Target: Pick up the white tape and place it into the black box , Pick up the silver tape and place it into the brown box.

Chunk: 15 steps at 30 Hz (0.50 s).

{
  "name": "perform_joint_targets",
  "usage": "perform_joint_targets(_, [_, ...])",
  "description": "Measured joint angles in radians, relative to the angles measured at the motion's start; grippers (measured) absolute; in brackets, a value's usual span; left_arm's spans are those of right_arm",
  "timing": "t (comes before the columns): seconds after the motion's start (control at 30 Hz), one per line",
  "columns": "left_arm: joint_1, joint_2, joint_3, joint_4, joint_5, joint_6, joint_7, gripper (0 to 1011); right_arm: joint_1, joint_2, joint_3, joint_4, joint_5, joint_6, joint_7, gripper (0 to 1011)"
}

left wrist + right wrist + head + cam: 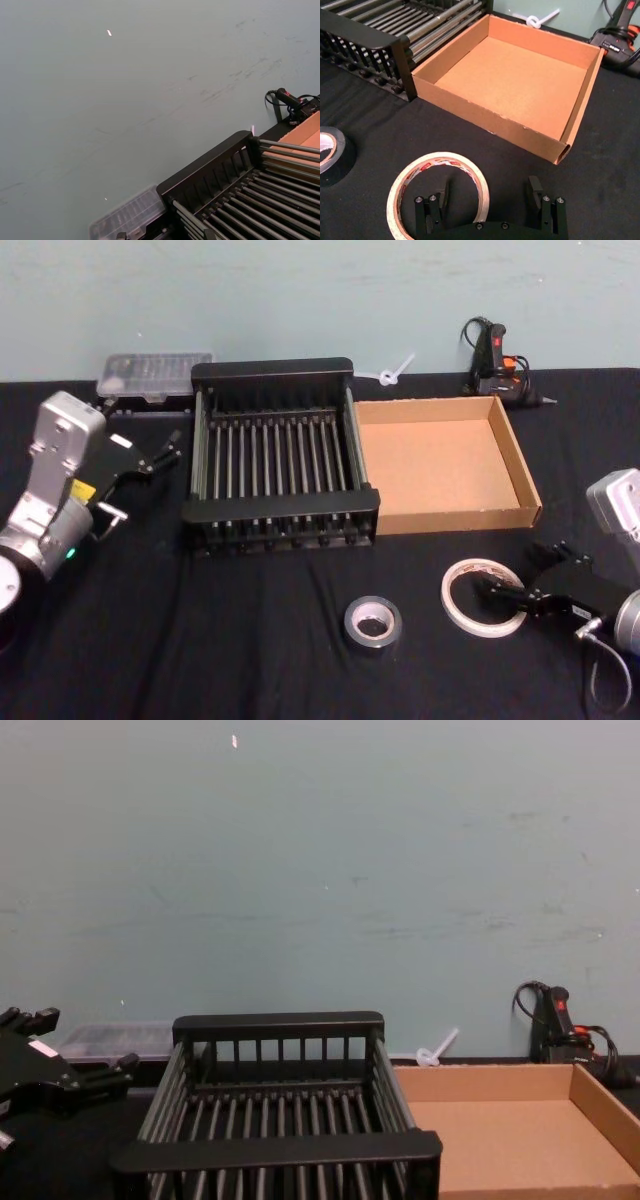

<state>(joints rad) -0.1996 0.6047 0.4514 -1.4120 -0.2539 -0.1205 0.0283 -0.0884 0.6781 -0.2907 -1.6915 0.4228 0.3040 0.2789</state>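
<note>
Right gripper [487, 197] jaws apart, straddling white tape [437, 192] rim for lift; black box [280, 455] at 11 o'clock. Left gripper [160, 455] open.

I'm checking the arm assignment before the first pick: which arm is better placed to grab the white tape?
The right. Its open right gripper is already at the white tape, one finger inside the ring and one outside. The left gripper hangs open far off, beside the black box.
</note>
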Motion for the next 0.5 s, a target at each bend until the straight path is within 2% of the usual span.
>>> perform_joint_targets(0.5, [0.0, 0.0, 0.0, 0.0, 0.0, 0.0, 0.0, 1001, 0.005, -0.03, 0.016, 0.021, -0.026, 0.025, 0.031, 1002])
